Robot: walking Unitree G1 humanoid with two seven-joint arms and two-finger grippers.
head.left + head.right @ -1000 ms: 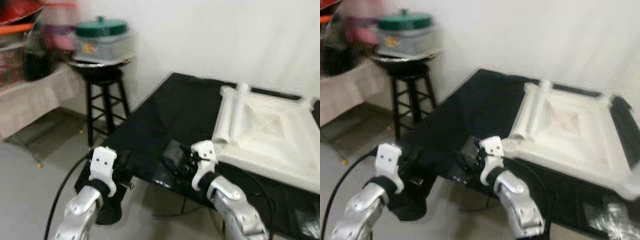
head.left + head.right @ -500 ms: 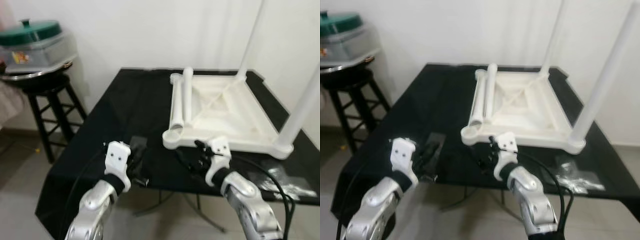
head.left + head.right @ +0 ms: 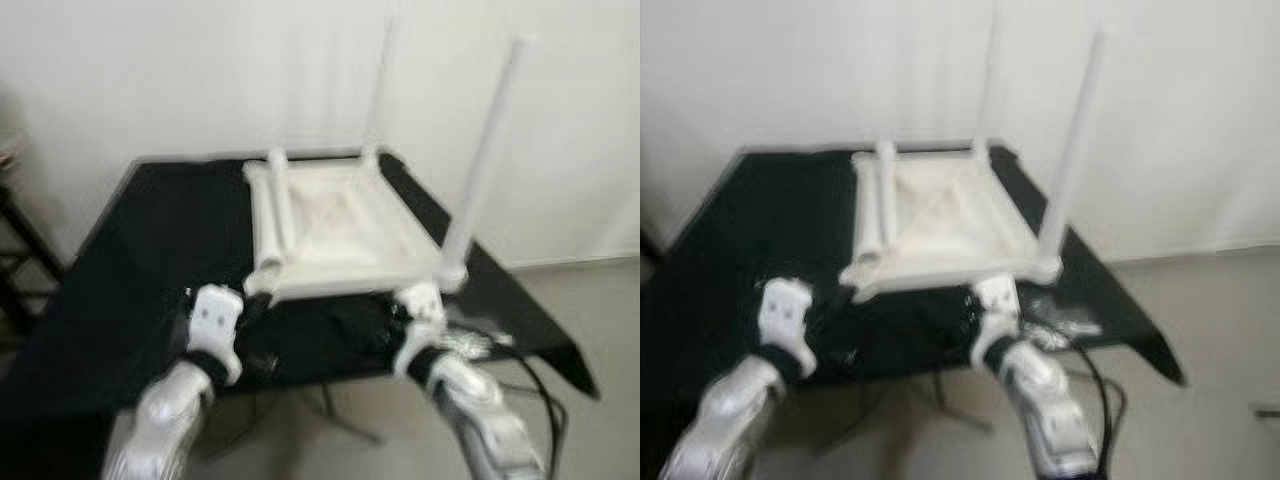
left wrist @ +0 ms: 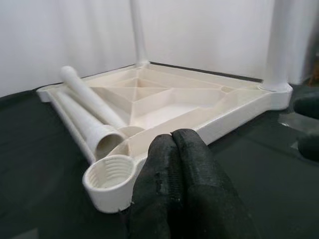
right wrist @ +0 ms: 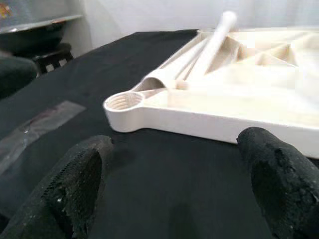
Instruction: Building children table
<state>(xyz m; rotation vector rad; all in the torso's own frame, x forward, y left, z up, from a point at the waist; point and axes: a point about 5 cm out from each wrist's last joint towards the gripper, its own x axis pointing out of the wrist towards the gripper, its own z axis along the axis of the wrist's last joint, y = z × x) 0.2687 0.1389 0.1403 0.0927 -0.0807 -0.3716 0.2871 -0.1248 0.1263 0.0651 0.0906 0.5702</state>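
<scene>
The upturned white plastic children's tabletop [image 3: 340,225] with two upright legs lies on the black surface [image 3: 130,250] at 12 o'clock; left gripper [image 4: 182,164] jaws pressed together empty, right gripper [image 5: 169,184] jaws spread wide

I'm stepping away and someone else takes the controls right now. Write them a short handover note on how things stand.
Left gripper: shut, empty, just short of the tabletop's near corner socket.
Right gripper: open, empty, low over the black table facing the same near edge.
The white tabletop lies upside down on the black table.
Done: two legs stand upright in the sockets on the robot's right.
Left: two loose legs lie in the tabletop along its left side; the near left socket is empty. The far left corner has no upright leg.
</scene>
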